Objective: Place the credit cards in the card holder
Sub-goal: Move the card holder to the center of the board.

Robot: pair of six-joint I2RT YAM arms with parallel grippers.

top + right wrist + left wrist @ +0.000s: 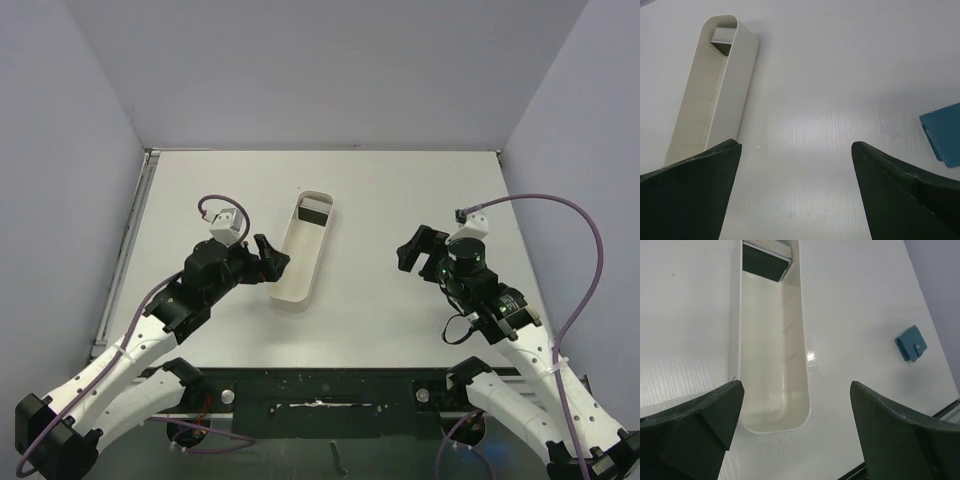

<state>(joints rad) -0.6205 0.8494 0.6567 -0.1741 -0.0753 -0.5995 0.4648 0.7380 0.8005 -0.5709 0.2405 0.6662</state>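
Your left gripper (268,258) hovers just beside the long white oblong plastic tray (300,268), fingers spread wide and gripping nothing. The stack of thin dark and grey credit cards (765,259) sits at the tray's far end. Your right gripper (415,250) is likewise spread and empty. The small teal-blue folding card holder (911,343) lies closed on the white table (390,190), well right of the tray.

A white matte counter (400,190) fills the scene, boxed in by 3 plain, pale lavender-grey panels: a back wall (330,70), a left wall (60,200) and a right wall (590,150). A metal rail (125,250) runs along the counter's left edge. The light is soft and even, with 1 small glare patch (811,356) on the surface.
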